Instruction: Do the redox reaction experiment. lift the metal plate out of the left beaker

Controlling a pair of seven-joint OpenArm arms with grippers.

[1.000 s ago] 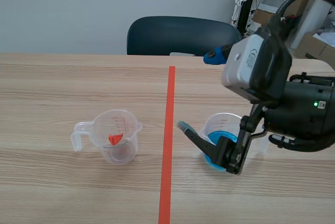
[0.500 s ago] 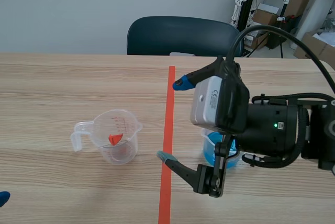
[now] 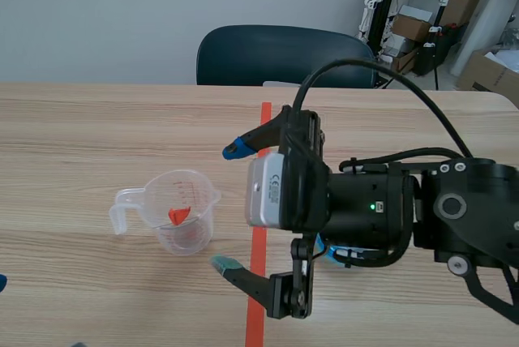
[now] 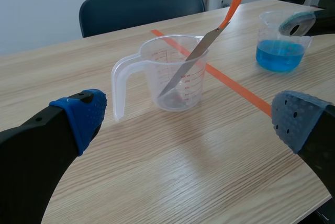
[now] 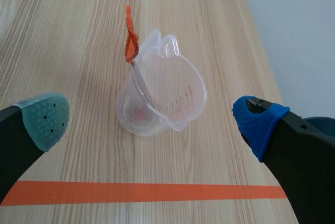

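The left beaker (image 3: 185,216), a clear plastic jug with a handle, stands on the table (image 3: 81,136) in the lower left of the scene view, left of the orange tape line (image 3: 264,132). The metal plate (image 4: 191,59) is inside it. Its lower end rests on the beaker floor, the blade leans against the rim, and an orange grip sticks out above the rim. The right gripper (image 3: 229,207) reaches across the tape line from the right of the frame. Its fingers are spread wide and hold nothing, one pad level with the beaker's far side and one with its near side, both apart from it. In its own wrist view the beaker sits ahead of the fingers and between their lines. The left gripper (image 4: 188,119) is also wide open and empty, with the beaker ahead of it. The right beaker (image 4: 280,46), holding blue liquid, stands well apart beyond the tape. Judgement: the lift has not begun. The fingers should narrow first, then close on the orange grip above the rim, never on the beaker wall. The plate should be drawn up along its own lean, then straight up, since the light beaker could tip or slide. A slow lift until the blade clears the rim is advisable.
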